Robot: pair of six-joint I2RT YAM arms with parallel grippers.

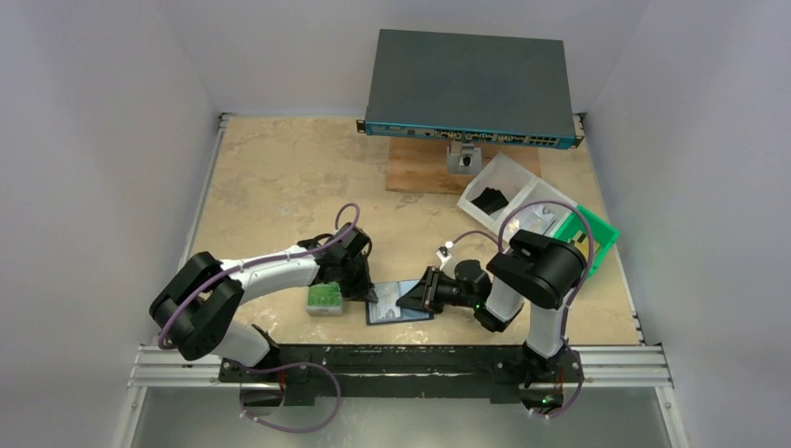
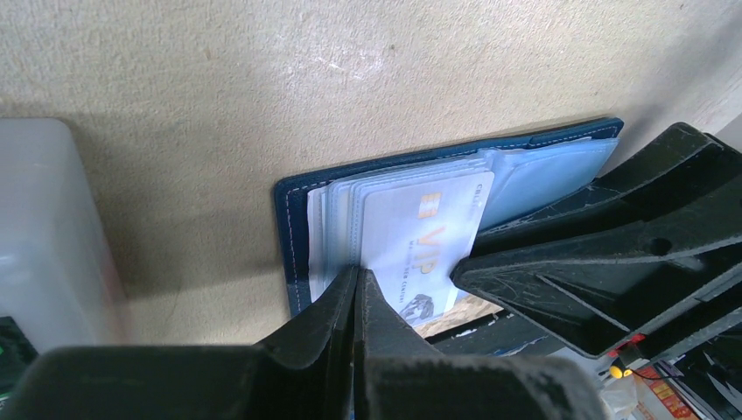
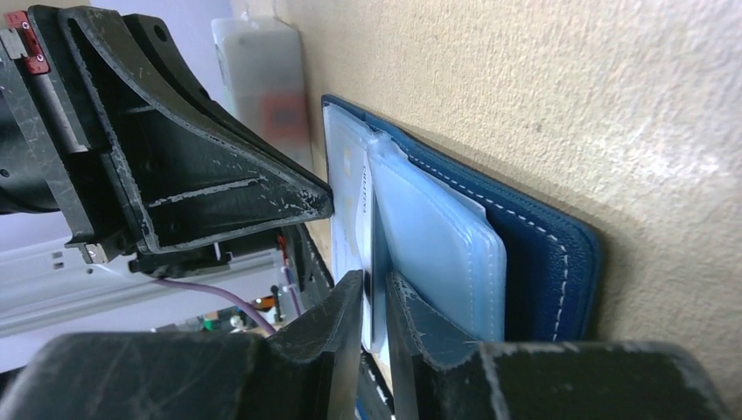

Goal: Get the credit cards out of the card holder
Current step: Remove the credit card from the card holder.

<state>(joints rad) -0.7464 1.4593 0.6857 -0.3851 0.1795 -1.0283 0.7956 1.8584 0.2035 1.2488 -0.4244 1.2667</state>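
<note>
Card holder (image 2: 291, 236) lies open and flat on the table (image 1: 280, 177), low centre of the top view, between my 2 grippers. L gripper (image 2: 357, 293): fingers shut tight together, tips pressed on the sleeve stack's edge at bottom centre of its wrist frame, prob. to pin the holder so it won't slide. R gripper (image 3: 374, 284): fingers slightly apart, straddling a sleeve edge, not pinching anything afaict. Count: 1 holder, 1 credit card (image 2: 429, 232) clearly showing (VIP print). More sleeves behind it, can't count cards in them. 1 grey case (image 1: 324, 299) just left of holder.
</note>
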